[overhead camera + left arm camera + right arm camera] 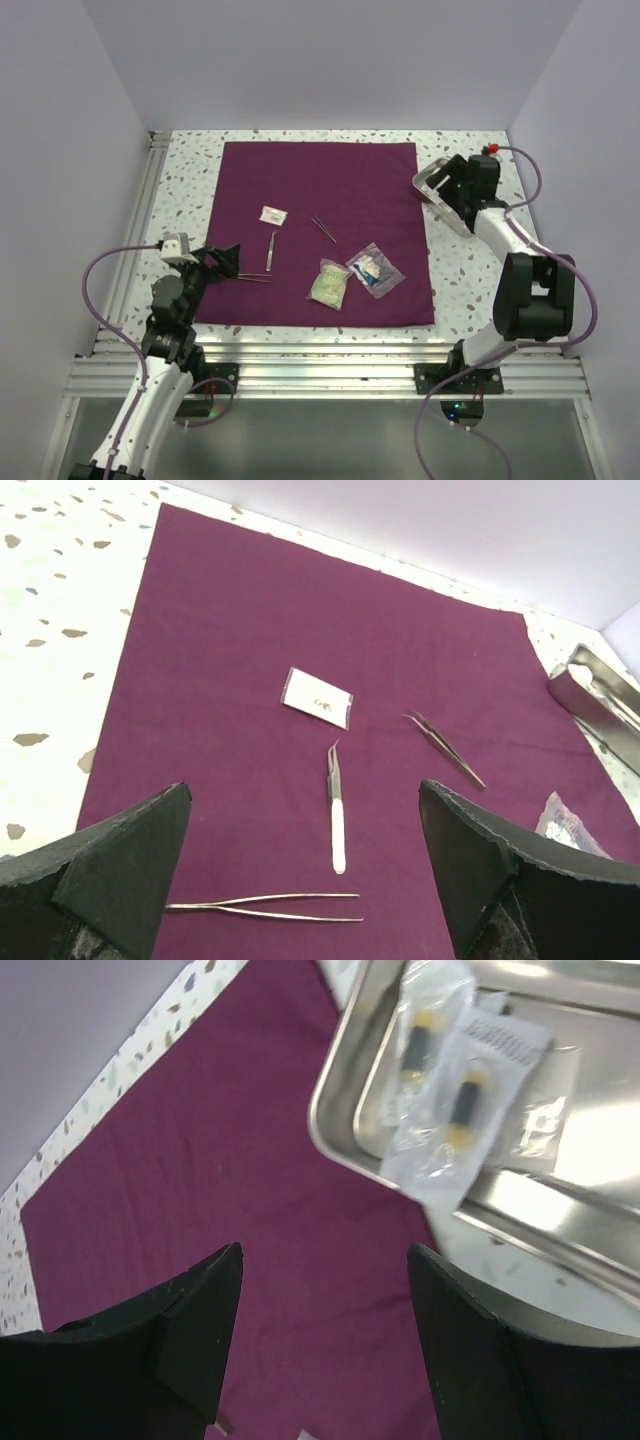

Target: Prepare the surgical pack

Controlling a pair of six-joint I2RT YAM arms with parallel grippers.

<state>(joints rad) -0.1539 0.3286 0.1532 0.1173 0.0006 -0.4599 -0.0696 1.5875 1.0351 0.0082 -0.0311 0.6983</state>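
The surgical pack is a plum-purple cloth [330,190] spread flat as a big square sheet. On it lie a small white packet [273,214], white-handled tweezers [271,250], dark tweezers [323,229], long thin forceps [255,277], a greenish packet [328,283] and a clear bag [375,269]. My left gripper [225,262] is open and empty above the cloth's near left part, with the forceps [265,907] and tweezers [337,815] between its fingers in the left wrist view [305,785]. My right gripper [447,183] is open and empty over the cloth's right edge [200,1180].
A steel tray [432,205] sits by the cloth's right edge under the right wrist. In the right wrist view the tray [340,1130] holds clear packets with yellow-and-black items [440,1070]. White walls enclose the speckled table [185,170] on three sides.
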